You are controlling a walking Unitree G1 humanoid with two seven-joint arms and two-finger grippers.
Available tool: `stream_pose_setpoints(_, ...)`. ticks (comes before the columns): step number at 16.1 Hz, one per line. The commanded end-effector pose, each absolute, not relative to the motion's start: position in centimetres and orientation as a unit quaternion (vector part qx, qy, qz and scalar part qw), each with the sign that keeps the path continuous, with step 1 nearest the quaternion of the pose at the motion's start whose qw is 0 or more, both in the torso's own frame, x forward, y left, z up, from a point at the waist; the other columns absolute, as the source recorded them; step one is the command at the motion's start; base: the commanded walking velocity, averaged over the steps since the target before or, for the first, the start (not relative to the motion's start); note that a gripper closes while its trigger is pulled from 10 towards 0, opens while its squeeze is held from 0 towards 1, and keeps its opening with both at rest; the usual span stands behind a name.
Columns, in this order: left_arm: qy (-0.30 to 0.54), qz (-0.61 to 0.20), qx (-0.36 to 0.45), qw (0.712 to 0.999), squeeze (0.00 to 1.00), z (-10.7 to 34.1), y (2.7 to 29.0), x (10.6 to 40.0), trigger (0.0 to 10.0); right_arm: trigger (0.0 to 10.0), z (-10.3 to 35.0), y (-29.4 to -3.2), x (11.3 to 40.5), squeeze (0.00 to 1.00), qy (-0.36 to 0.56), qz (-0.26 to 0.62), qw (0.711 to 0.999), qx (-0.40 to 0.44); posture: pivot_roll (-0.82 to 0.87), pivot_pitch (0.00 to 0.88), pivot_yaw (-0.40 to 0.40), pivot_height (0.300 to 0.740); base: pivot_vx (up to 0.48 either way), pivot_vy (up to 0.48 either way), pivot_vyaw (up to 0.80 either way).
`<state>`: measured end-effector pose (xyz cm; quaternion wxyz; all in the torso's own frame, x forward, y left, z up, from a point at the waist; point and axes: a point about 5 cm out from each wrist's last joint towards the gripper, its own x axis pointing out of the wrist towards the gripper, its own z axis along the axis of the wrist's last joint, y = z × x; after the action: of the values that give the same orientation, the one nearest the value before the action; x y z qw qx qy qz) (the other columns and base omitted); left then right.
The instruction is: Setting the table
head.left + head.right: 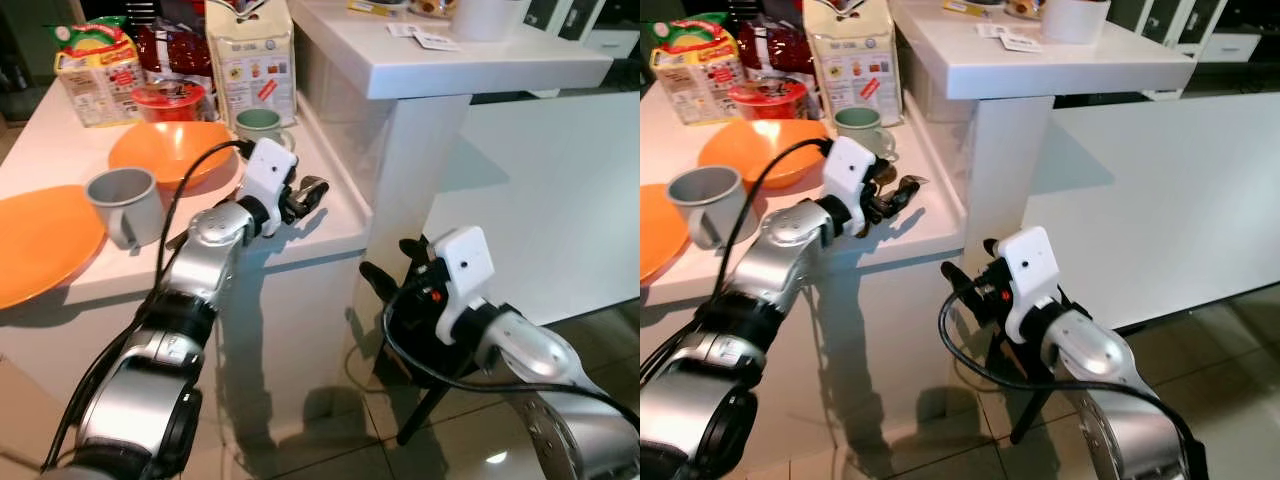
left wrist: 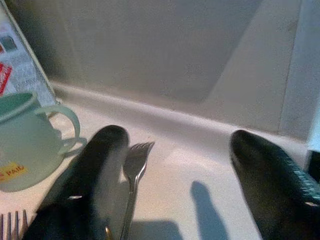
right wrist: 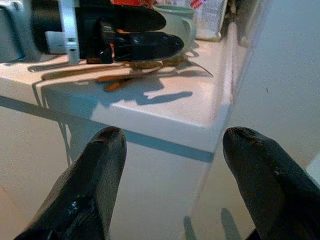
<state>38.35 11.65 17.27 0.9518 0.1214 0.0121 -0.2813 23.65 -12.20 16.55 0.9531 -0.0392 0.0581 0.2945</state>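
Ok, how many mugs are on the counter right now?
2. A grey mug stands between the two orange dishes, and a green mug stands by the white carton, just beyond the left gripper. Others may be hidden behind the food packages.

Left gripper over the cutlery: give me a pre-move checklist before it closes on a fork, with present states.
1. Left gripper open: ok, fingers apart.
2. Fork between the fingers: not ok, it lies on the counter below them.
3. Fingers down at the counter: not ok, still above it.
4. Green mug apart from the gripper: ok, beside it, not touching.
5. Right gripper out of the way: ok, open, off the counter edge.
6. Single fork isolated: cannot tell, other cutlery lies close.
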Motion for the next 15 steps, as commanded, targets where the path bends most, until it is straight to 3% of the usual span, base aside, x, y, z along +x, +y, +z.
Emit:
stream_pose_setpoints(1, 0.013, -0.258, 0.129, 0.957, 1.00, 17.7, 11.7, 39.1, 10.0, 10.0, 17.0, -12.8, 23.4, 0.00, 0.056, 0.281, 0.957, -0.046, -0.15, 0.000, -0.004, 0.740, 0.000, 0.000, 0.00)
stream_pose_setpoints(4, 0.024, -0.240, 0.107, 0.965, 1.00, 17.6, 11.5, 40.0, 10.0, 10.0, 17.1, -13.1, 22.6, 0.00, 0.063, 0.273, 0.959, -0.050, -0.19, 0.000, -0.002, 0.740, 0.000, 0.000, 0.00)
stream_pose_setpoints(5, 0.033, -0.234, 0.097, 0.967, 0.56, 17.4, 11.4, 40.1, 10.0, 10.0, 17.2, -13.2, 22.5, 0.00, 0.066, 0.271, 0.959, -0.055, -0.21, 0.000, -0.001, 0.740, 0.000, 0.000, 0.00)
stream_pose_setpoints(6, 0.039, -0.231, 0.096, 0.967, 0.00, 17.2, 11.3, 40.2, 10.0, 10.0, 17.4, -13.4, 22.4, 0.00, 0.068, 0.271, 0.958, -0.059, -0.22, 0.000, -0.003, 0.740, 0.000, 0.000, 0.00)
stream_pose_setpoints(15, 0.067, -0.182, 0.055, 0.979, 0.00, 16.9, 11.3, 40.6, 10.0, 10.0, 18.4, -14.1, 21.8, 0.00, 0.076, 0.266, 0.958, -0.078, -0.29, 0.000, -0.001, 0.740, 0.000, 0.000, 0.00)
